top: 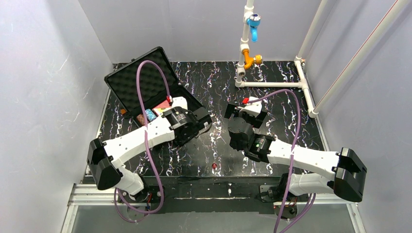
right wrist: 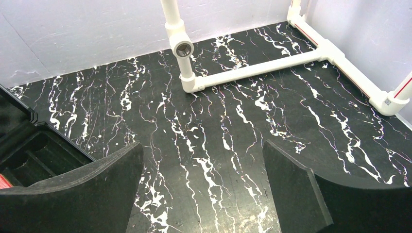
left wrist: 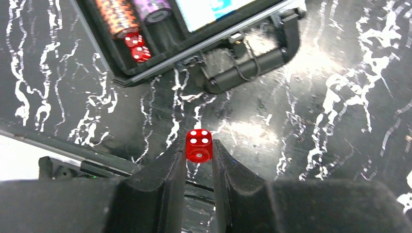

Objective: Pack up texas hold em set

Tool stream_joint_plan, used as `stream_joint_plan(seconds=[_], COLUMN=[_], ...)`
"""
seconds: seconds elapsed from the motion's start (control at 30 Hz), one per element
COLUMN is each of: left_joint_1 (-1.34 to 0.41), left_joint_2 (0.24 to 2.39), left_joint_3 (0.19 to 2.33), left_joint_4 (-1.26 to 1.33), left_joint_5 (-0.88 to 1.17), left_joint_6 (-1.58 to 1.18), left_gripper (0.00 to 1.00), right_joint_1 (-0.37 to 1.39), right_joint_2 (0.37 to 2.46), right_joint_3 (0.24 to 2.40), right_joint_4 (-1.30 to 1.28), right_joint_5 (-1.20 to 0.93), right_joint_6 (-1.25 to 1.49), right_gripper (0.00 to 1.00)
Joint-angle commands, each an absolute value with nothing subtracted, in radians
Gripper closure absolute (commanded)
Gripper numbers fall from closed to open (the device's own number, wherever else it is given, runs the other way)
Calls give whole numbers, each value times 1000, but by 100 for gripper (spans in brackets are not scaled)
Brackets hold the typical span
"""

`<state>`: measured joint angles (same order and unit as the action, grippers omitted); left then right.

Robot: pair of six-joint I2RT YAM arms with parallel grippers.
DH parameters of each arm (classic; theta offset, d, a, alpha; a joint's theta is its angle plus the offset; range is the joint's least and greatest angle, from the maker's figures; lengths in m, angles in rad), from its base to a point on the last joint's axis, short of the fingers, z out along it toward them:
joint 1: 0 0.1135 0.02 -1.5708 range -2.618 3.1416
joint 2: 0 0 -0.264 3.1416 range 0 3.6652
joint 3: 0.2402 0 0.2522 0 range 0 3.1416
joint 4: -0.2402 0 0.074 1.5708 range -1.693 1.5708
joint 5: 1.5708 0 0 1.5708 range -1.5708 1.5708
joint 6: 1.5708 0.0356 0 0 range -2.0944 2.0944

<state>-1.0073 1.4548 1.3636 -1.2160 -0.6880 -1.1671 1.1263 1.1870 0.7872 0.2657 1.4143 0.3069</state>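
My left gripper (left wrist: 199, 154) pinches a red die (left wrist: 198, 144) between its tips. The open case (left wrist: 160, 67) lies at 11 o'clock from it, holding brown chips (left wrist: 116, 17), purple chips (left wrist: 151, 8) and two dice (left wrist: 137, 47). My right gripper (right wrist: 201, 145) stands wide open and empty at the case's 3 o'clock.

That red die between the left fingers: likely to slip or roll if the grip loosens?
Likely rigid: the red die looks undeformed between the left fingers. Glossy and pinched only at its lower part, it may slip, then tumble on its flat faces rather than roll far.
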Motion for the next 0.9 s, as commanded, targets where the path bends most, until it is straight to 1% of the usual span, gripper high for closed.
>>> stream_joint_plan(seconds=[0.0,0.17,0.3,0.57,0.7,0.87], left_joint_1=[-929,-904,-809,-640,-562,-537], left_joint_2=[1433,1418,1381,1287,1301,1348], left_joint_3=[1377,1379,1356,1216,1152,1118], left_joint_4=[-1305,-1305,-1292,-1092,-988,-914], left_joint_5=[-707,-736,-710,-589,-521,-513], left_joint_6=[-1143,-1109,-1071,-941,-907,-893], left_gripper=[100,100,100,100,100,100], right_joint_1=[1131,1131,1131,1132,1132,1137], right_joint_2=[1182,1188,1188,1179,1171,1170], right_joint_3=[784,782,778,775,771,774], right_joint_4=[322,323,333,327,319,300], right_joint_5=[1451,1446,1440,1430,1421,1408], right_joint_6=[308,312,310,317,329,345], right_gripper=[0,0,0,0,0,0])
